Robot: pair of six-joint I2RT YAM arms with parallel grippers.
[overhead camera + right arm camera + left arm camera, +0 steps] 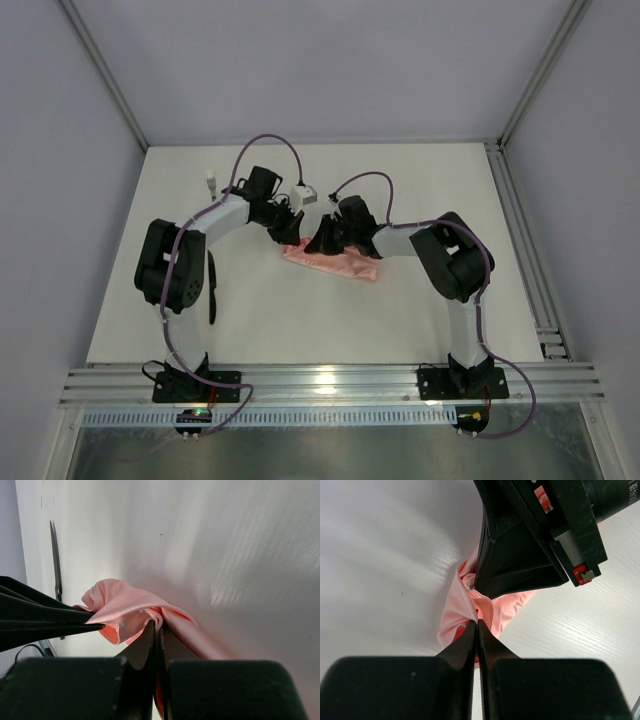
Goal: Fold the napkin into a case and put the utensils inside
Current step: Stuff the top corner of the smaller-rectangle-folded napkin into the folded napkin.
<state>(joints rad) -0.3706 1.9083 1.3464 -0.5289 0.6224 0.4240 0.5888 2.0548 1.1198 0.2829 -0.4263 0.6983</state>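
The left tool (476,622) and right tool (156,626) each pinch the napkin (335,262), bunched on the tabletop (300,330) between them. Draw the fold taut and flat; align edges before releasing.

White table (420,320): pink napkin (335,262), black utensil (55,560)

Bright, even light fell from overhead. The white wood-grain table (380,555) showed glare streaks in both wrist views, and a hot spot sat on the silver aluminium rail (325,378). The left gripper's black fingers (462,647) were blurred; soft grey shadow lay behind the salmon-pink cloth napkin (452,610).
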